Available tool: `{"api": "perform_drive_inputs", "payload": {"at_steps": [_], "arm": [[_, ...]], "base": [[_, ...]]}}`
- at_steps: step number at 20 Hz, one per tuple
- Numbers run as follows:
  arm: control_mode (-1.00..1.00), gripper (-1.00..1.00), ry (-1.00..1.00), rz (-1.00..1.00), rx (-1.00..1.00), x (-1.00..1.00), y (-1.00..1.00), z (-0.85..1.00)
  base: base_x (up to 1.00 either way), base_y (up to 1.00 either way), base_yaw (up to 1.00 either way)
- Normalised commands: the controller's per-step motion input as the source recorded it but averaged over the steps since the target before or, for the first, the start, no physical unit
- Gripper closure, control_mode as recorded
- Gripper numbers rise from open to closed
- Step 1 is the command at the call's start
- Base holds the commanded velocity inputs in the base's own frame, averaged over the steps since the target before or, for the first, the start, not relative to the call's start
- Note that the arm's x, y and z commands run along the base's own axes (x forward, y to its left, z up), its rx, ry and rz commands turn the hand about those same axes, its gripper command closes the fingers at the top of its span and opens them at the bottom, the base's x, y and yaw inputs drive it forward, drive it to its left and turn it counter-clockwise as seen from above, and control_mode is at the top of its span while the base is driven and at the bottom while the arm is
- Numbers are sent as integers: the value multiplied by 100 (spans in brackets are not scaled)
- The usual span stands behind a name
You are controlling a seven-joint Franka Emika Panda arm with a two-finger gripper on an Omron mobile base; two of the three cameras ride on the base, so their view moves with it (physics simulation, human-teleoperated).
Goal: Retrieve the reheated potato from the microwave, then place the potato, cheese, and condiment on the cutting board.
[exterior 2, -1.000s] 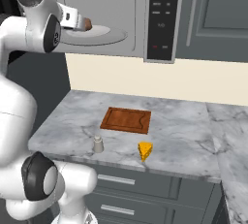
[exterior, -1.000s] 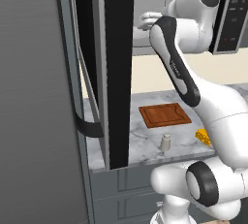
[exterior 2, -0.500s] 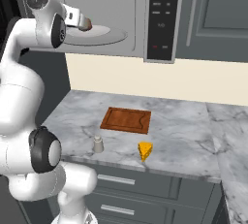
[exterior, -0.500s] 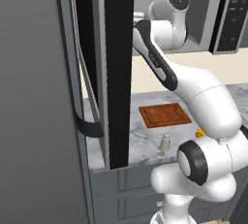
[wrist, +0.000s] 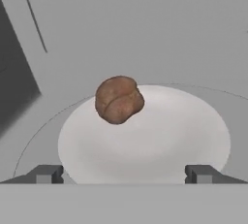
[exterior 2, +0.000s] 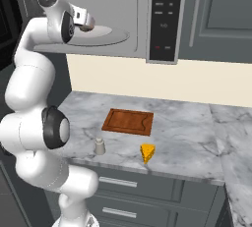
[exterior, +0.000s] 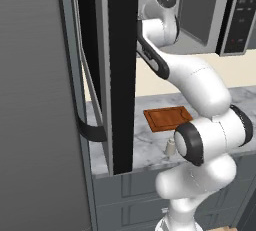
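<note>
Potato (wrist: pixel 118 99) sits center frame on the white plate (wrist: pixel 193 140) inside the microwave (exterior 2: pixel 123 5), untouched, my gripper (wrist: pixel 124 173) spread wide at the bottom edge.

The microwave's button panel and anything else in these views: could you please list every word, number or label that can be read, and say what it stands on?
Nothing can be read.
Microwave button panel: rows of small pale marks and a reddish spot low down, too small and blurred to read.
Cutting board, cheese, condiment, potato: no text or label on them.
</note>
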Motion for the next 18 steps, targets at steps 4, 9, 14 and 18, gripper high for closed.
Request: {"api": "perform_drive_inputs", "payload": {"at_steps": [4, 9, 14, 18], "arm": [[-100, -100, 5, 0, 0, 54, 16, -19], [-100, -100, 4, 0, 0, 57, 7, -11], [-100, -100, 4, -1, 0, 58, 1, -9], [-100, -100, 3, -1, 0, 52, 1, -1]], "base": [[0, 0, 0], [0, 0, 0], [0, 0, 0], [0, 0, 0]]}}
